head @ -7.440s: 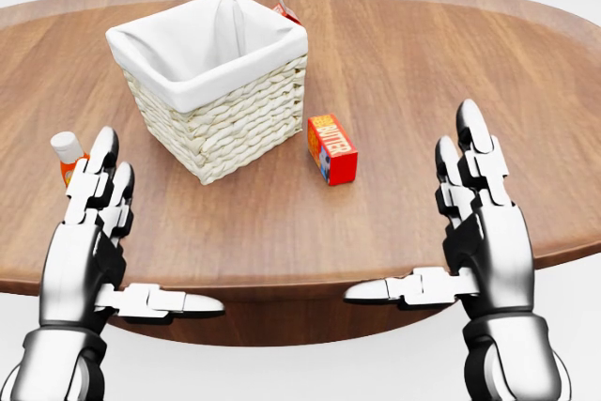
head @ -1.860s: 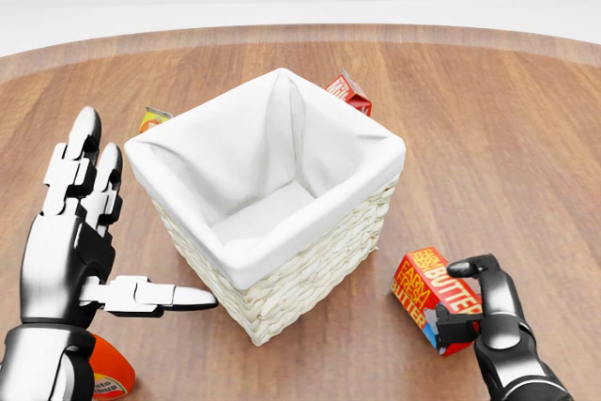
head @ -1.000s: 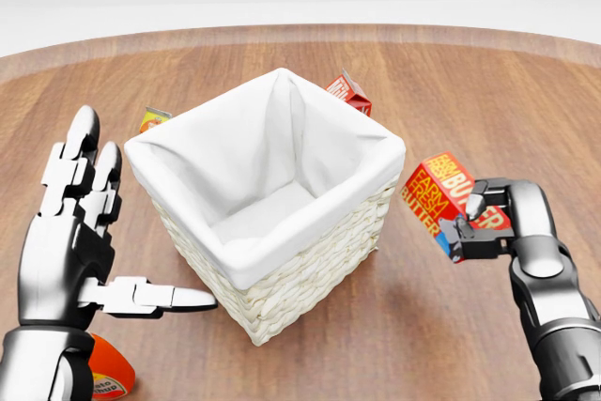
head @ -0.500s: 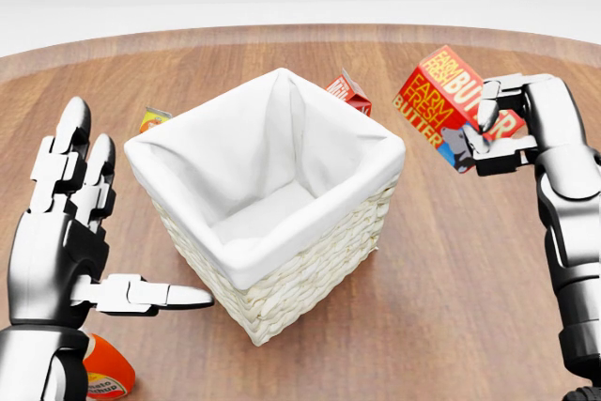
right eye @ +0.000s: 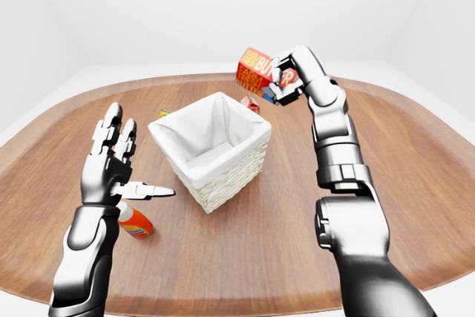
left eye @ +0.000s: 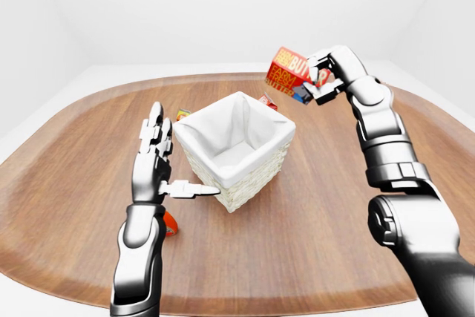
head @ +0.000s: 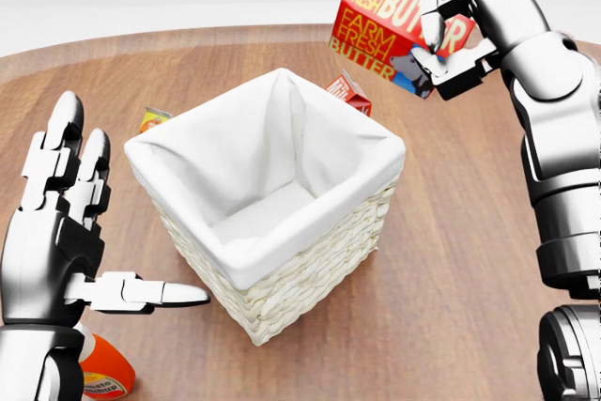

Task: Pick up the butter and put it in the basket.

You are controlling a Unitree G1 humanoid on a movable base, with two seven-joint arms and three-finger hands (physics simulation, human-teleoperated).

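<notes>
**Butter box held in the air above the basket's far right corner**

The robot's right hand (head: 451,35) is raised at the upper right of the head view, its metal fingers (head: 432,21) clamped on a red and orange cardboard box printed "FARM FRESH BUTTER" (head: 376,16). The box is tilted, clear of the tabletop, and hangs above and just to the right of the far right corner of the basket.

The basket, a square pale wicker one with a white cloth liner (head: 272,223), stands near the middle of the round brown wooden table (head: 470,260). Only bare white cloth shows inside it.

The left hand (head: 66,241) hovers to the left of the basket, near the table's closer edge, palm turned towards the wicker wall. Its fingers stand spread and upright, the thumb points at the basket, and it grips nothing.

Below that hand an orange bottle with a white cap (right eye: 133,222) lies on its side on the tabletop. A small red carton (head: 349,93) peeks out past the basket's far rim, partly hidden by it. A smaller orange and yellow packet (head: 153,120) lies on the wood off the basket's far left corner.
</notes>
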